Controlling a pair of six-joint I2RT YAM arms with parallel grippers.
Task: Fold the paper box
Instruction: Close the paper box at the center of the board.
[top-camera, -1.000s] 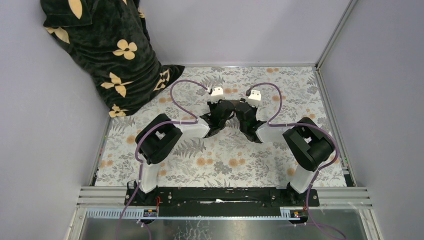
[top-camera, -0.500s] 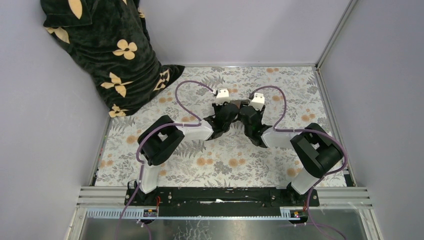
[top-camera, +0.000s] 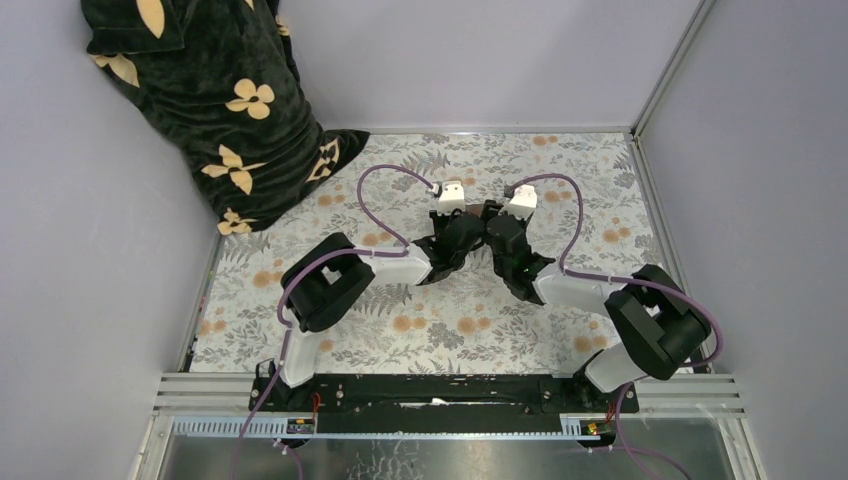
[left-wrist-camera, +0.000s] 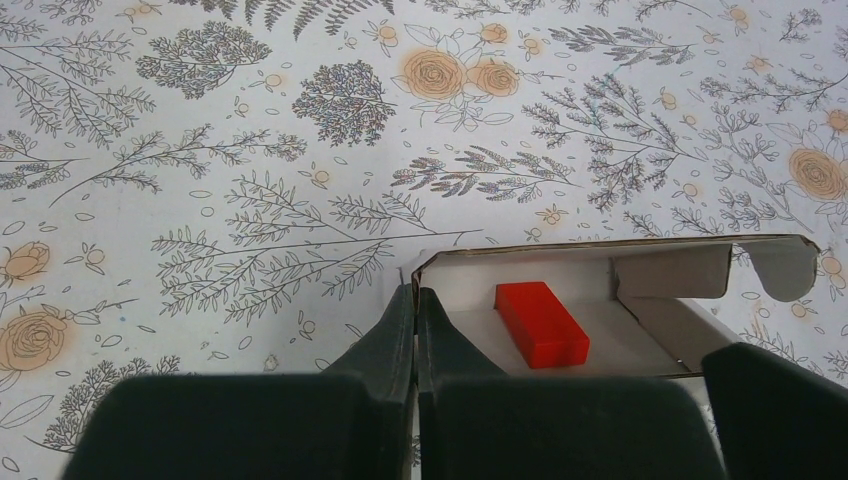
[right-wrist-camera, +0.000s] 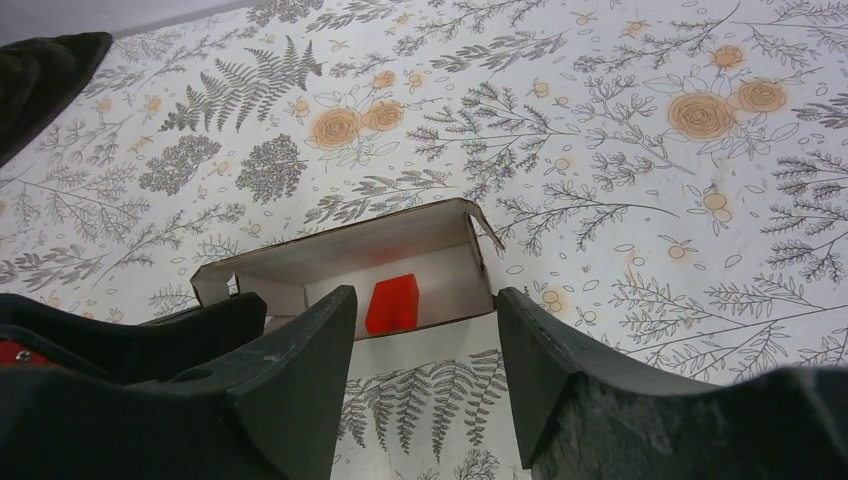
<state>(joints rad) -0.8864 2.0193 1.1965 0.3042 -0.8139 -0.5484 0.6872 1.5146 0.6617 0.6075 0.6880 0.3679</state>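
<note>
Low in the middle of the left wrist view stands the paper box (left-wrist-camera: 560, 262), half folded on the flowered desk (left-wrist-camera: 200, 150), its top open and a small red block (left-wrist-camera: 542, 322) inside. My left gripper (left-wrist-camera: 415, 310) is closed and seems to pinch the box wall in the middle of the frame. My right gripper (right-wrist-camera: 425, 297) stands open just before the near wall. I judge the cardboard light, thin and easy to crush, so I would hold it gently by wall edges near the folds. I can read no brand, label or writing.
</note>
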